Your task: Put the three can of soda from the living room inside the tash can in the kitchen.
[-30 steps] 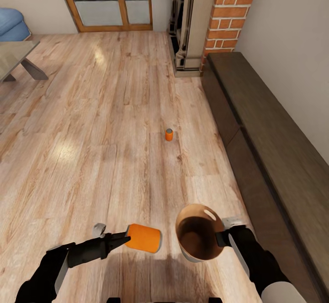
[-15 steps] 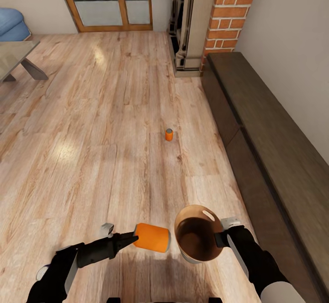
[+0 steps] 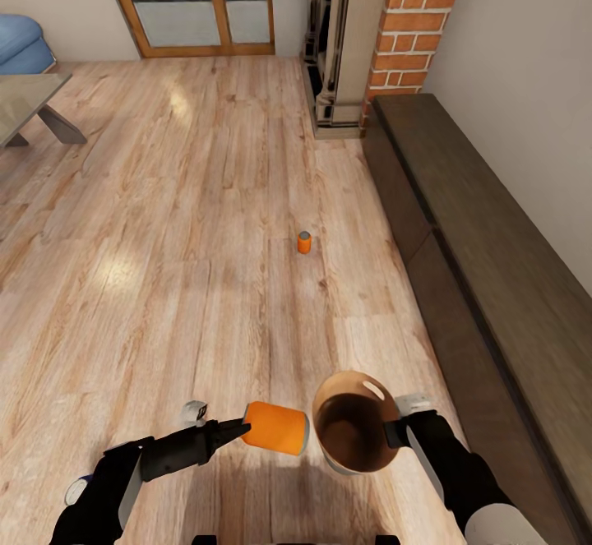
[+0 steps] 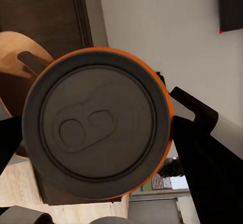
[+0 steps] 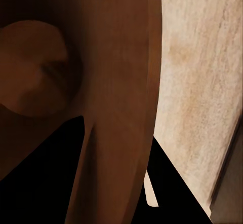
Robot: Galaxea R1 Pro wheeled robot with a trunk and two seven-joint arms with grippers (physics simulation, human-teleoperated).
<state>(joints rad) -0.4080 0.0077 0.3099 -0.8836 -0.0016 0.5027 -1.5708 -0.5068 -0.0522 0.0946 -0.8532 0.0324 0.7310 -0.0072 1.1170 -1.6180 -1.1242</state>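
Pale wood plank floor (image 3: 164, 224) spreads beneath both arms. Left gripper (image 3: 243, 427) is clamped on a bright orange, silver-topped soda can (image 3: 276, 427), lying sideways just beside the brown-lined round bin (image 3: 355, 431) gripped by the right gripper (image 3: 396, 431). Another orange can (image 3: 304, 242) stands upright farther off. No lettering legible.

Head looks down; wrists sit close, sharing the bin (image 3: 355, 432)

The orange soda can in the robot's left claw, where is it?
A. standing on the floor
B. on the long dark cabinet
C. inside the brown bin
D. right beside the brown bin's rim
D: the left claw holds the orange soda can sideways in the air, just beside the round brown bin's rim.
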